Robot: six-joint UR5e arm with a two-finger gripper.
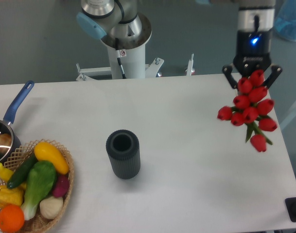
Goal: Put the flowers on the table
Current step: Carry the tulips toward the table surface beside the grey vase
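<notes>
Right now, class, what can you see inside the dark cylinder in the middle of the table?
The cylinder stands upright with its mouth open. Only a dark hollow shows inside, with nothing sticking out. Its bottom is shadowed, so whether something small lies there cannot be seen.

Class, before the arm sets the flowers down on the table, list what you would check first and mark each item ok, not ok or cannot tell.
1. Flowers held at the end effector: ok, the bunch hangs from it.
2. Grip firm on the stems: cannot tell, the buds hide the contact.
3. Flowers over the table: ok, though near its right edge.
4. Bare tabletop beneath the bunch: ok.
5. Dark cylinder out of the way: ok, it stands well to the left.
6. Wicker basket and pan out of the way: ok, both at the far left.
</notes>
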